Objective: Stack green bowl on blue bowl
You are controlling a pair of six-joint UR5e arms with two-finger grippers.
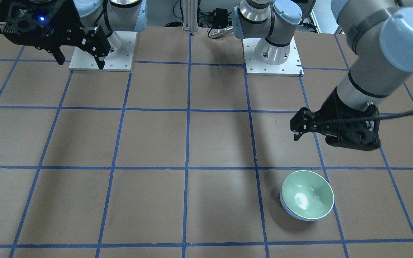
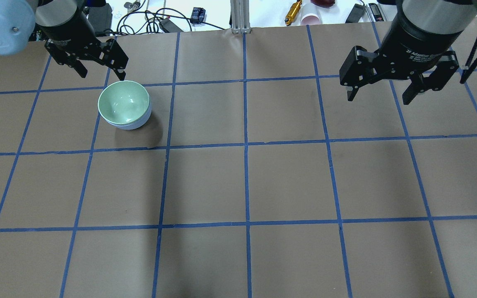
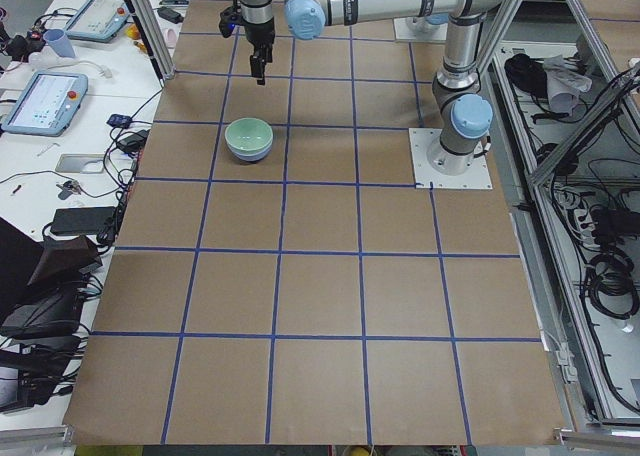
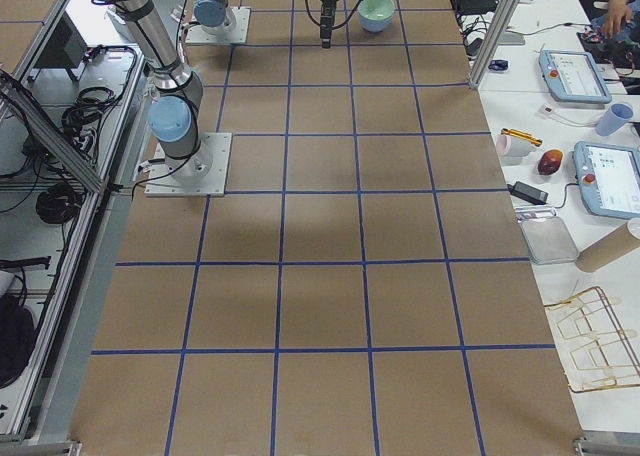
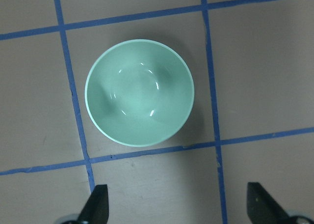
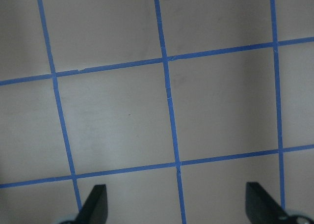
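The pale mint-green bowl (image 2: 123, 102) sits nested upright inside the periwinkle-blue bowl (image 2: 140, 121), of which only a sliver of outer wall shows below the green rim. The pair is on the brown table, also in the front view with the green bowl (image 1: 308, 195) over the blue bowl (image 1: 289, 212). My left gripper (image 2: 101, 73) is open and empty, hovering just beyond the stack, not touching it. Its wrist view looks straight down into the green bowl (image 5: 140, 92). My right gripper (image 2: 378, 99) is open and empty, far to the right above bare table.
The brown table (image 2: 246, 182) carries a grid of blue tape lines. Both arm base plates (image 1: 101, 53) (image 1: 273, 59) stand at the robot's edge. Cables, a yellow tool (image 2: 293, 12) and a cup lie beyond the far edge.
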